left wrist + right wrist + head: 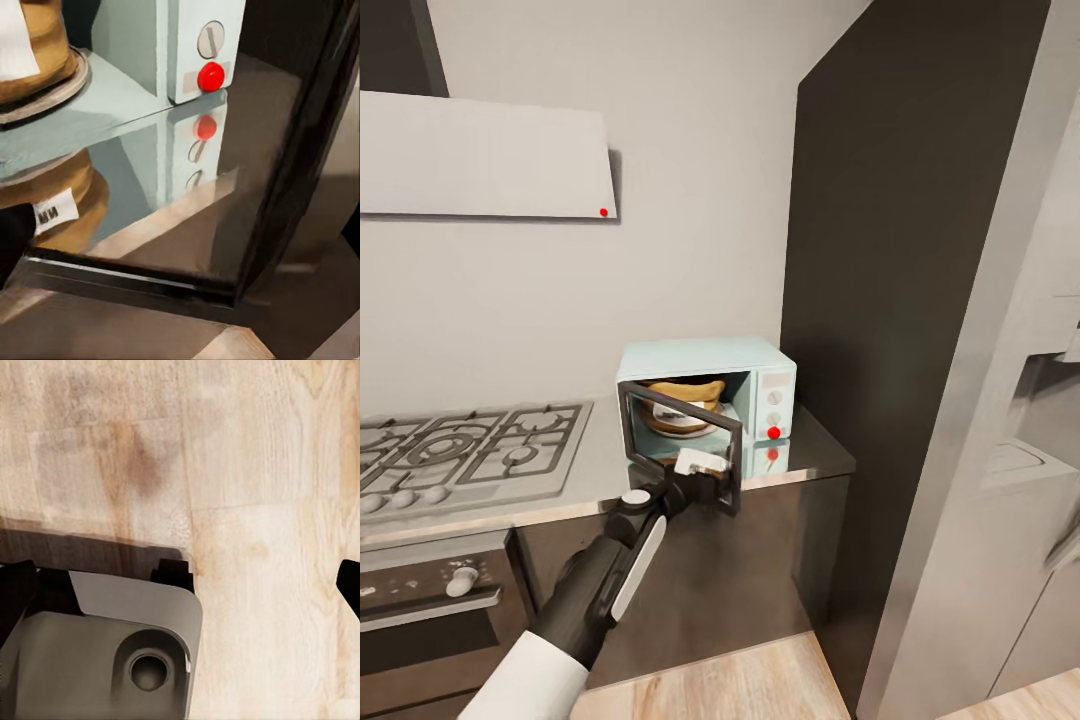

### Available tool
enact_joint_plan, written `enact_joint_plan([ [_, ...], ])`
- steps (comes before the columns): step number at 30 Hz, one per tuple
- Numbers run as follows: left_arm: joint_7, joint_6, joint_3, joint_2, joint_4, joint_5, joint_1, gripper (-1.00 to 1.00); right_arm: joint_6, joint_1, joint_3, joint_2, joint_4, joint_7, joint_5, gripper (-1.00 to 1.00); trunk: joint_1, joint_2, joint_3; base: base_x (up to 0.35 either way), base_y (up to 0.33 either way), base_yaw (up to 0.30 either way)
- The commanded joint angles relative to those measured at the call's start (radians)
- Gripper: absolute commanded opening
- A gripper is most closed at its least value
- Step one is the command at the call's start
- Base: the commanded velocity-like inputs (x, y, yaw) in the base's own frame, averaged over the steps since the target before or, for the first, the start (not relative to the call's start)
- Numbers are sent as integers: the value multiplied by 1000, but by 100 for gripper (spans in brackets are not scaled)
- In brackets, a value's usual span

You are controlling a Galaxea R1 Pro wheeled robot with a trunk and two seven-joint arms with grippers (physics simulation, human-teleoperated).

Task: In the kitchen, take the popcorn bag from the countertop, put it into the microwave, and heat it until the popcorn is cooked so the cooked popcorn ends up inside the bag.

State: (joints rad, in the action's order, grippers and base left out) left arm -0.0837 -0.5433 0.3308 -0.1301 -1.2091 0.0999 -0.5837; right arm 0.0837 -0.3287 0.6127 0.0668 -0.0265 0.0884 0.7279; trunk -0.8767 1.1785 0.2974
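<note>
The pale blue microwave (760, 362) stands on the grey countertop (818, 452) with its dark-framed glass door (732, 470) swung partly open. The tan popcorn bag (678, 400) sits inside on the turntable; in the left wrist view the popcorn bag (46, 45) shows its white label, beside a white knob (211, 39) and the red dot (211, 76). My left gripper (698, 463) is at the door's lower outer edge, its dark fingers (10, 236) spread wide, holding nothing. My right gripper (180, 585) hangs open over the floor. No popcorn pieces are visible.
A gas hob (470, 450) lies left of the microwave, with an oven (430, 600) below it. A tall dark cabinet (900, 250) and the steel fridge (980, 500) close off the right. The robot's grey base (97, 652) sits on the wood floor (262, 472).
</note>
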Motion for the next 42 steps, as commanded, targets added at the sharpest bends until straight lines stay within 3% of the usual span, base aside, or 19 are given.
enact_joint_plan([
  [1,2,-182,-1,18,-43,14,-1,100,2,-1,8,1,-1,2,8,100,0,1,1,0,0,0],
  [8,1,-294,-3,73,-97,21,-1,100,2,-1,8,1,-1,2,8,100,0,1,1,0,0,0],
  [14,-3,-288,-4,76,-101,21,-1,100,2,-1,8,1,-1,2,8,100,0,1,1,0,0,0],
  [16,-3,-252,-3,71,-100,22,-1,100,2,-1,9,1,-1,2,8,100,0,1,1,0,0,0],
  [19,-1,-139,-2,68,-93,24,-1,100,2,-1,8,2,-1,2,8,100,0,1,1,0,0,0],
  [22,-1,-87,-2,67,-88,26,-1,100,2,-1,9,3,-1,2,8,100,0,1,1,0,0,0],
  [35,2,-26,-1,66,-67,48,-1,100,1,-1,9,4,-1,2,8,100,0,1,1,73,0,0],
  [42,2,-11,0,67,-66,108,-1,100,1,-1,9,2,-1,2,8,100,0,1,1,260,0,0],
])
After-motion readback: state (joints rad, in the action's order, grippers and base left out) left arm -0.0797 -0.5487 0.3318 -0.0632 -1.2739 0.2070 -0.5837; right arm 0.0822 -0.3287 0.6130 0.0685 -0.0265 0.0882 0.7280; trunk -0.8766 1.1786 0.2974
